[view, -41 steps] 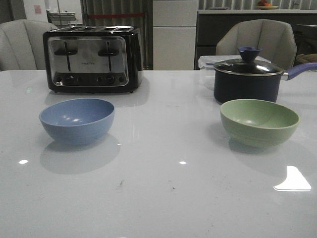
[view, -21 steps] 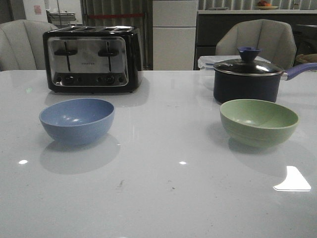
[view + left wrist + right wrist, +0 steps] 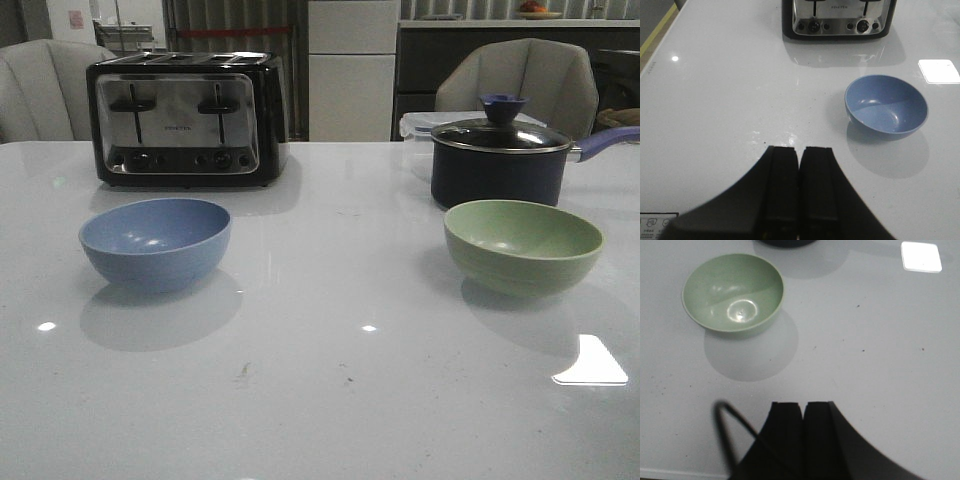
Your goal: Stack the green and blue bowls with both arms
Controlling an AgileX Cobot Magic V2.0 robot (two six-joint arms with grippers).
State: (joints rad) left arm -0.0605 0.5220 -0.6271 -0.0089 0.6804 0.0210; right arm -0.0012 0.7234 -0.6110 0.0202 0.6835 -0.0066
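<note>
Blue bowl (image 3: 155, 243) sits upright on the white desk (image 3: 330, 400), on the left, in front of a chrome-and-black toaster (image 3: 186, 118). Green bowl (image 3: 523, 245) sits upright on the right, well apart from the blue one, just in front of a dark lidded saucepan (image 3: 500, 162). Both bowls hold nothing. Neither arm shows in the front view. Left claw (image 3: 799, 187) hangs over bare desk, fingers pressed together on nothing, blue bowl ahead of it. Right claw (image 3: 803, 432) likewise closed on nothing, green bowl ahead; a thin black cable (image 3: 732, 437) loops beside it.
</note>
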